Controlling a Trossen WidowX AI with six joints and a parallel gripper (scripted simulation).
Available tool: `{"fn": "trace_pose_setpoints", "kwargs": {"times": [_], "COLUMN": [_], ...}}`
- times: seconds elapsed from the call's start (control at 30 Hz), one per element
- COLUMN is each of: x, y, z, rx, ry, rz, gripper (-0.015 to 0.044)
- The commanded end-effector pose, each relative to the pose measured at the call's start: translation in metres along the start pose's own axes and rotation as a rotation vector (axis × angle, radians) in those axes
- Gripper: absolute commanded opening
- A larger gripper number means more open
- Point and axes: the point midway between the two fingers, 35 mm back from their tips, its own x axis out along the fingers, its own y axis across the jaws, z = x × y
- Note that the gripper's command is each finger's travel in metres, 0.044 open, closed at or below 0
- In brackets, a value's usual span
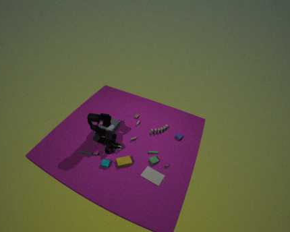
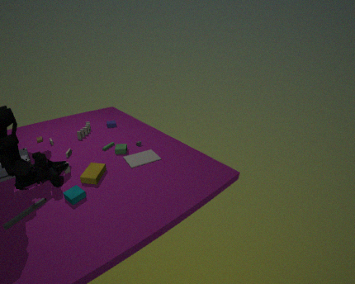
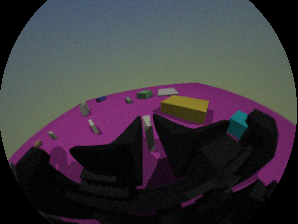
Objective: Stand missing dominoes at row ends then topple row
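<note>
Several pale dominoes stand in a slanting row (image 1: 155, 131) (image 2: 79, 135) (image 3: 84, 110), well away from the arm. One loose domino (image 1: 137, 123) (image 2: 51, 142) (image 3: 52, 135) lies nearer the arm's base. A second loose domino (image 1: 133, 139) (image 2: 68, 153) (image 3: 93, 126) lies between the row and the gripper. My gripper (image 1: 118, 148) (image 2: 65, 170) (image 3: 147, 117) is low over the table, its fingers a little apart. A third pale domino (image 3: 148, 131) shows in the narrow gap between the fingertips, with slim space on either side. Its lower end is in plain view between the fingers.
A yellow block (image 1: 124, 161) (image 2: 93, 173) (image 3: 185, 107) and teal block (image 1: 105, 163) (image 2: 74, 194) (image 3: 238, 125) are near the gripper. Farther off are a green block (image 1: 154, 160), green bar (image 1: 153, 152), white plate (image 1: 152, 176) and purple block (image 1: 179, 137). A grey bar (image 2: 25, 213) lies beside the arm.
</note>
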Motion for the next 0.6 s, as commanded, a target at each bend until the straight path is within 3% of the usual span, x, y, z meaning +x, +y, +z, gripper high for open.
{"fn": "trace_pose_setpoints", "kwargs": {"times": [0.0, 0.33, 0.57], "x": [0.0, 0.0, 0.0], "y": [-0.001, -0.001, -0.001], "z": [0.0, 0.0, 0.035], "rx": [-0.006, -0.006, -0.003], "ry": [0.003, 0.003, 0.001], "rz": [-0.004, -0.004, -0.001], "gripper": [0.0161, 0.0424, 0.044]}}
